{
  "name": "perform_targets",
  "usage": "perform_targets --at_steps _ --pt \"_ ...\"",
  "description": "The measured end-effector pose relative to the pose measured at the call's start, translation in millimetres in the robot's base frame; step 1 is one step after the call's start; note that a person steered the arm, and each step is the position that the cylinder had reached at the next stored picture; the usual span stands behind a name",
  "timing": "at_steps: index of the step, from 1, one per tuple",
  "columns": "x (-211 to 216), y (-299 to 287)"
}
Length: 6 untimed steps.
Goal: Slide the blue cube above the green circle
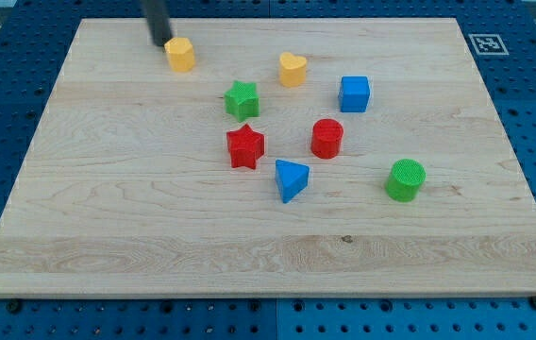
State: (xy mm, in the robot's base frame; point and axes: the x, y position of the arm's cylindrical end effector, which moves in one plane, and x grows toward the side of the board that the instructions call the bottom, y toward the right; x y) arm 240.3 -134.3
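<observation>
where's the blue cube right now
The blue cube sits in the upper right-centre of the board, right of the yellow heart, up-right of the red cylinder and well above the green circle.

The board's bottom edge and left side lie open. My tip [160, 42] sits near the top-left corner, just beside the yellow block [180, 54]. Between the blue cube [354, 93] and the green circle [406, 179] the wood is bare; the red cylinder [326, 138] stands just left of that lane.
</observation>
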Motion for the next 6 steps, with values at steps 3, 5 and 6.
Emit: perform_targets --at_steps 3,5,6 --pt "9.6 164.4" --pt "62.9 218.7" --pt "69.6 218.7"
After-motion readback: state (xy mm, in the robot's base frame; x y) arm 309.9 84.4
